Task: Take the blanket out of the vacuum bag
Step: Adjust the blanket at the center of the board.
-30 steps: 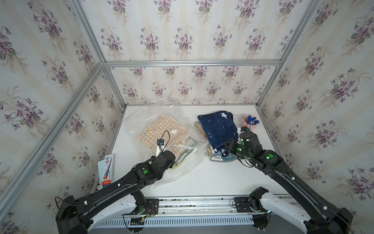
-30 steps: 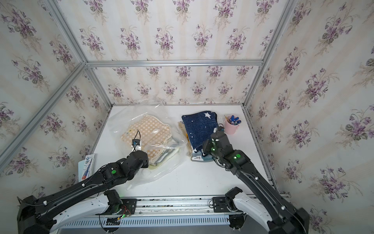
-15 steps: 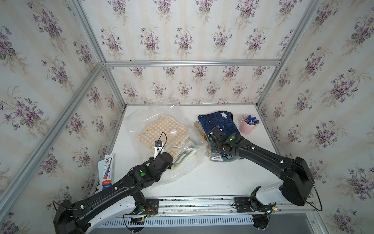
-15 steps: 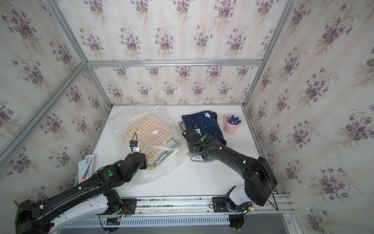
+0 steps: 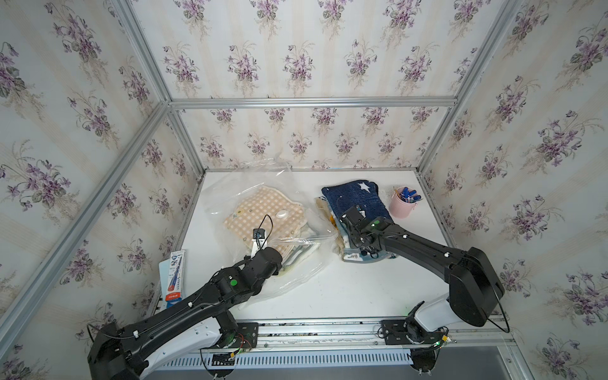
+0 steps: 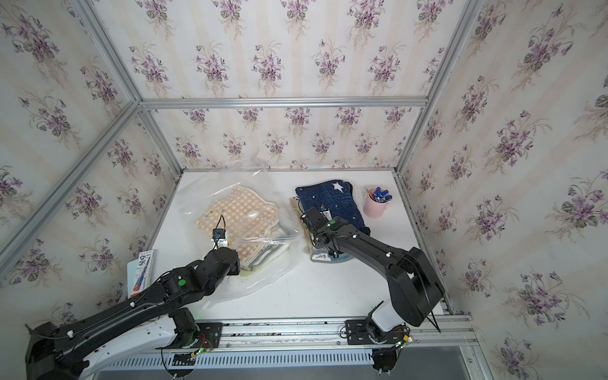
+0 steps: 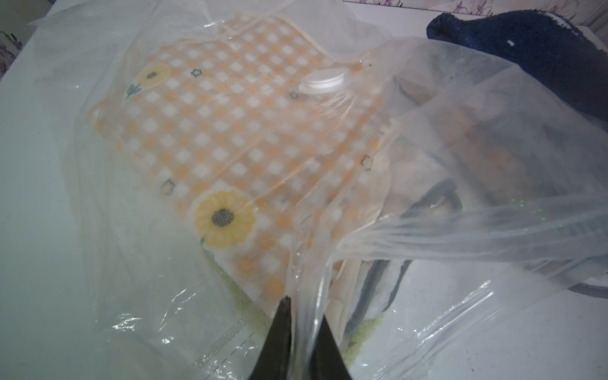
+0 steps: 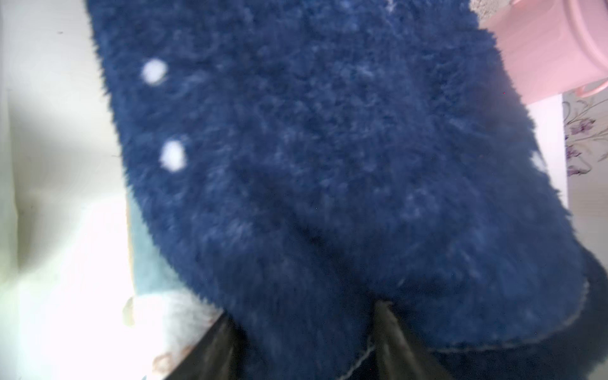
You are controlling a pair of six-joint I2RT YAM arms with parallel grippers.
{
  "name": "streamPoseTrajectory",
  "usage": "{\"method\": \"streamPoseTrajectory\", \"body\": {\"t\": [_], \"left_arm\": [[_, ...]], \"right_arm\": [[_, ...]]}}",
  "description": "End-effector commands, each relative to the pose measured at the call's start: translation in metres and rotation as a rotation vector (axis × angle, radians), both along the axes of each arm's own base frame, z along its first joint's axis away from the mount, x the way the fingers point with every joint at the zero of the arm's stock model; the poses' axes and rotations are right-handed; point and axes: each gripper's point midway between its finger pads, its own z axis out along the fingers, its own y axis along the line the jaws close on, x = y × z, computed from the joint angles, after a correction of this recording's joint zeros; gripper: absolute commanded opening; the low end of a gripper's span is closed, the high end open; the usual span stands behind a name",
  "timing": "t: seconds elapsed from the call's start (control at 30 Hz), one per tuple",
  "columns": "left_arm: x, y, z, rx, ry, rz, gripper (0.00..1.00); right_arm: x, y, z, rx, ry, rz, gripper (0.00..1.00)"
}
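An edge of the vacuum bag point(image 7: 460, 230) is pinched in the closed left gripper point(image 7: 304, 311). The navy blanket point(image 8: 329, 148) is straddled by the right gripper point(image 8: 304, 312); a grip cannot be confirmed.

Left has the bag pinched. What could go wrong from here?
1. The left gripper pinches only a thin fold of bag film; it may slip or tear.
2. The checked blanket lies inside; pulling may drag it along.
3. The right gripper works near the cup; a swing could tip it.
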Motion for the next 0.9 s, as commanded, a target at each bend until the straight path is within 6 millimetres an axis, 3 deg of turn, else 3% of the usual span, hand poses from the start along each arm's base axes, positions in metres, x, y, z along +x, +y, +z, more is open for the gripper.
{"method": "streamPoseTrajectory", "body": {"t": [0.0,0.13,0.27,0.43,0.87], "left_arm": [[0.002,-0.002,0.000,-0.004,-0.008,-0.002,0.13],[0.004,-0.005,0.001,0.006,-0.001,-0.010,0.13],[0.004,-0.005,0.002,0.011,-0.001,-0.013,0.13],[0.004,-0.005,0.004,0.014,-0.002,-0.013,0.13],[0.004,-0.006,0.012,0.016,-0.005,-0.025,0.13]], "right_arm": [[0.005,0.006,0.000,0.083,-0.002,0.010,0.50],[0.005,0.002,-0.010,0.064,0.023,0.013,0.40],[0.005,0.002,-0.017,0.069,0.034,0.013,0.21],[0.008,0.007,-0.003,0.118,0.004,0.034,0.01],[-0.002,0.056,0.062,0.471,-0.002,0.231,0.00]]}}
